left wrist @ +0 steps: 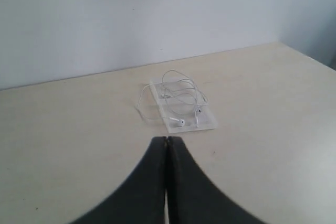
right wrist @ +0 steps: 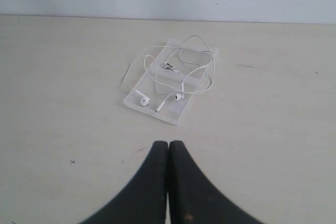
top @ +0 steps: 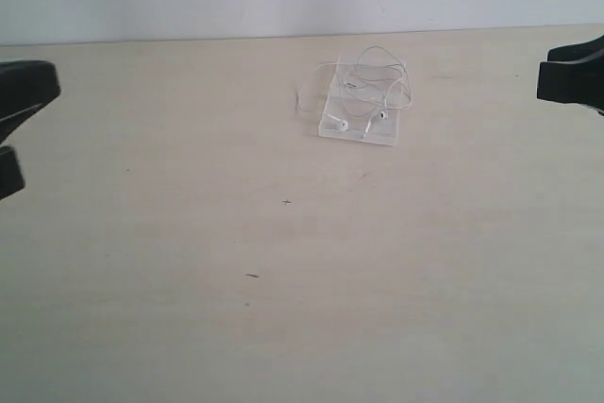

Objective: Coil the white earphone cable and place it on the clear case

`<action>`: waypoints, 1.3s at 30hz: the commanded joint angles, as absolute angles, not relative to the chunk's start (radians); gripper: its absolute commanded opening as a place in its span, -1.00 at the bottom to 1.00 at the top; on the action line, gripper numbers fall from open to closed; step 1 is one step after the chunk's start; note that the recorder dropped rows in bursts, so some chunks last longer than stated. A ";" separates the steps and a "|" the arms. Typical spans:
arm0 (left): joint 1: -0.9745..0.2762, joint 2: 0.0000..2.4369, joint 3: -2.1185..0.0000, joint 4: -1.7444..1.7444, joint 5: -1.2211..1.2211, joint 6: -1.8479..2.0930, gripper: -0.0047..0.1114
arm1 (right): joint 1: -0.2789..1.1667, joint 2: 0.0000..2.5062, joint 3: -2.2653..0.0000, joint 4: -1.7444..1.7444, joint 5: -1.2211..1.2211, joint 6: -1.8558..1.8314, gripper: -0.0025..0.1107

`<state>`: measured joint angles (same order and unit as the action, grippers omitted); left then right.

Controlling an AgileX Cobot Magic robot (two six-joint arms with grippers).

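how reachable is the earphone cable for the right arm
Probably yes: the white earphone cable lies on the clear case, with only table between it and the shut right gripper.

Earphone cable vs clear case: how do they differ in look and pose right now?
Look: the white earphone cable is thin opaque wire; the clear case is a flat see-through rectangle.
Pose: the cable lies in loose, untidy loops; the case lies flat.
Support: the case sits directly on the table; the cable rests mostly on the case, with one loop spilling past its edge.
Shared: both are pale, and neither is held.
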<state>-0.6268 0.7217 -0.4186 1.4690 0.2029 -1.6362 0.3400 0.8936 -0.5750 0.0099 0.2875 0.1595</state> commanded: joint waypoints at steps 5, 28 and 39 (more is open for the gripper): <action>-0.628 0.471 -0.291 0.421 0.038 -0.387 -0.92 | 0.338 0.886 -0.571 0.011 0.282 0.160 -0.96; -0.532 0.262 0.000 -0.028 -0.278 0.070 -0.92 | 0.338 0.886 -0.571 0.011 0.283 0.163 -0.96; -0.532 0.253 0.000 -0.026 0.020 0.000 -0.92 | 0.338 0.886 -0.571 0.011 0.283 0.163 -0.96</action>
<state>-0.5335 0.2586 -0.0020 -0.0114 -0.0449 0.0261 0.3400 0.8936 -0.5750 0.0099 0.2875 0.1613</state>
